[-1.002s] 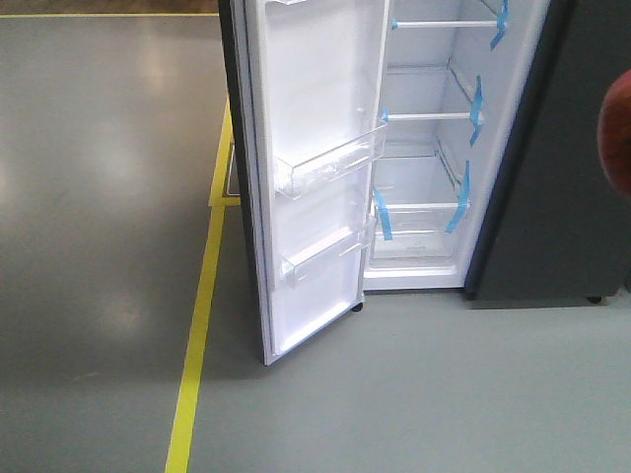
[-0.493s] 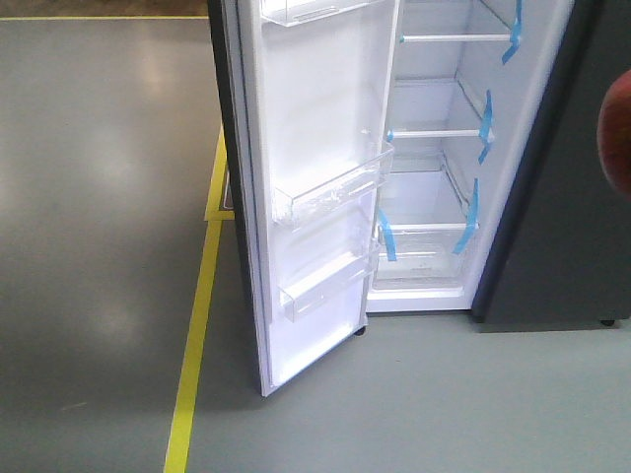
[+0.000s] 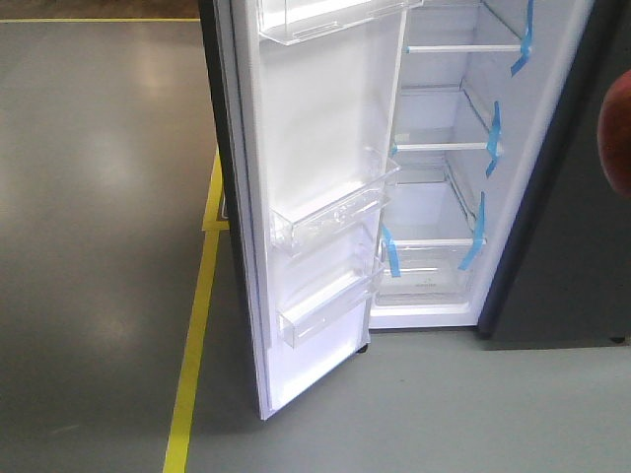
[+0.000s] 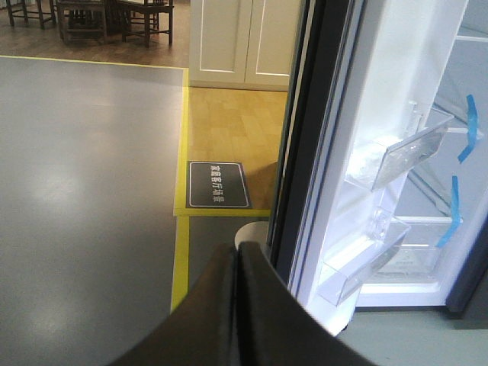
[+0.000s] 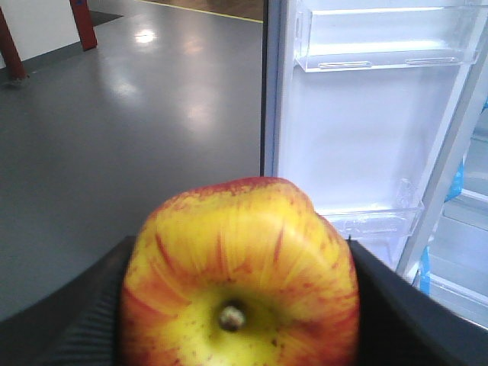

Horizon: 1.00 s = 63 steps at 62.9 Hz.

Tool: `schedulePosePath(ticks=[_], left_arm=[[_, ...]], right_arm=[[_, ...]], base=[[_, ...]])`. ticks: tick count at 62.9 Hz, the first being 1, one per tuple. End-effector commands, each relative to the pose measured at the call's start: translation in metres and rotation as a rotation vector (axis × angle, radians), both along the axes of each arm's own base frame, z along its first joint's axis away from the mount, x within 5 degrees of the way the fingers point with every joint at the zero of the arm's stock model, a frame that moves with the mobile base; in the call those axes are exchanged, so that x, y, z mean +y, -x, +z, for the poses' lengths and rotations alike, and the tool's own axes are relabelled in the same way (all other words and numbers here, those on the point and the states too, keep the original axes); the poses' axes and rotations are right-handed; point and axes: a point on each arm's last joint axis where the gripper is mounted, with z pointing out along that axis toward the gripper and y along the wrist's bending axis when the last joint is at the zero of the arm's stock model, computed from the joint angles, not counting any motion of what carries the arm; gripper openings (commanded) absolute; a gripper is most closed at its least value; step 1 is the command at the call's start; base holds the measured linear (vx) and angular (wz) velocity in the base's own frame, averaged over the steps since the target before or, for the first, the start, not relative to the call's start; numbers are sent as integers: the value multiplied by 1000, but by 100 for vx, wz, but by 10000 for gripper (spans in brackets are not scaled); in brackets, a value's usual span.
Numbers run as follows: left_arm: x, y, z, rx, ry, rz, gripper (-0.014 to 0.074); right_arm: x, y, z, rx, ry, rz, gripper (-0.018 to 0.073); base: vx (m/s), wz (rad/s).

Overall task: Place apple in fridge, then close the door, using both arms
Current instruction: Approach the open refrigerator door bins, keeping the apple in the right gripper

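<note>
Apple: sat clamped in the right pincer, stem end toward the wrist view; was outside the fridge, short of the open door. Showed as a red blur at the right edge of the front view, in the same spot as a second before.
Right pincer: was closed on the apple, black fingers pressed against both its sides.
Left pincer: was fully closed, jaws meeting along one seam, nothing held; hung well short of the door, above the floor.
Door: stood wide open, white inner face toward the front view; lay lower and larger in frame than a second before.
Door bins: two clear bins showed as before; a third bin had come further in at the top edge.
Fridge: stood open, white shelves edged with blue tape; had shifted down and right in frame.
Yellow line: ran along the floor left of the door.
</note>
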Motion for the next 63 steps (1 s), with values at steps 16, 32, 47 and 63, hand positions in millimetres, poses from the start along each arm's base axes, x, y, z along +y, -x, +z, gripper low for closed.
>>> schedulePosePath(ticks=[16, 32, 47, 63], left_arm=[[-2, -1, -2, -44, 8, -19, -6], [-2, -1, -2, -44, 8, -19, -6], [-2, -1, -2, -44, 8, -19, -6], [-2, -1, -2, -44, 8, -19, -6]], right_arm=[[1, 0, 12, -73, -46, -10, -6], [1, 0, 12, -74, -46, -11, -6], [1, 0, 12, -74, -46, -11, -6], [1, 0, 12, -74, -46, -11, -6]], base=[[13, 1], [12, 1], [12, 1], [11, -1]])
